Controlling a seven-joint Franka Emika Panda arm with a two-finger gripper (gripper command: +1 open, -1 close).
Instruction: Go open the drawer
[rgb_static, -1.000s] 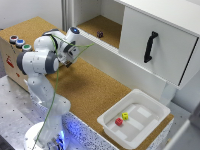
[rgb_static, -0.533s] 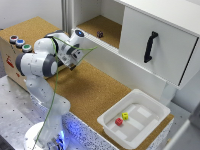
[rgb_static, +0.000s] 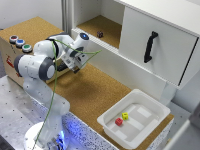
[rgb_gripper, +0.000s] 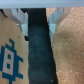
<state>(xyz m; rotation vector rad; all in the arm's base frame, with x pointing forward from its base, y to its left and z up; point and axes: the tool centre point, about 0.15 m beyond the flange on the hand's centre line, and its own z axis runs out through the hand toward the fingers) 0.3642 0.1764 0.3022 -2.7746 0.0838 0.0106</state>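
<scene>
The drawer (rgb_static: 120, 65) is in the box with coloured buttons, and has a black handle. It comes out under the buttons, and it looks partly open. My gripper (rgb_static: 78, 68) hangs over the cork table, gripping the drawer's black handle. In the wrist view the gripper (rgb_gripper: 37, 22) is partly open, its two pale fingers (rgb_gripper: 20, 17) apart with the handle held. A dark strip (rgb_gripper: 37, 55) lies below them, between a printed cardboard surface and cork.
A large white door with a black vertical handle (rgb_static: 150, 47) sits on the exterior view's right. A white tray (rgb_static: 107, 125) holds a red piece (rgb_static: 119, 121) and a yellow piece (rgb_static: 125, 116). A cardboard box with coloured buttons (rgb_static: 20, 42) stands behind the arm. A small dark object (rgb_static: 100, 34) rests on the shelf.
The gripper has moved toward the exterior view's right. The drawer has moved out with it.
</scene>
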